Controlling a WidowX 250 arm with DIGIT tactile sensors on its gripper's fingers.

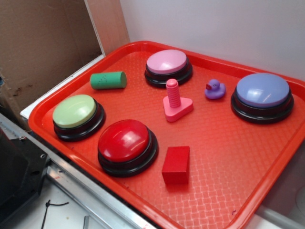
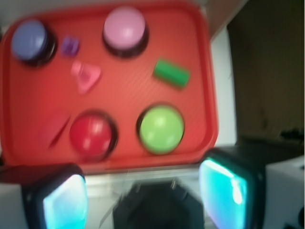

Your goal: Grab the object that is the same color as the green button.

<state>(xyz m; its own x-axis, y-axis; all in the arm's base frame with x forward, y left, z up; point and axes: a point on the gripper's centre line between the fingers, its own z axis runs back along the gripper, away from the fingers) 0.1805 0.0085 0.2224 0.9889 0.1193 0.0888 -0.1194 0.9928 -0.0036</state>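
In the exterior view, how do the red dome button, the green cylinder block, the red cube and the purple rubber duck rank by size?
Largest to smallest as they look:
1. Red dome button
2. Red cube and green cylinder block: too alike to rank, and the cube sits nearer the camera
3. Purple rubber duck

Red tray [image 1: 224, 157]: textured plastic, slight sheen. Green cylinder [image 1: 108, 80]: matte, dotted side. Green button [image 1: 75, 110]: smooth satin dome, glossy black base. Red button [image 1: 125, 140]: glossy. Red block [image 1: 176, 164]: matte.
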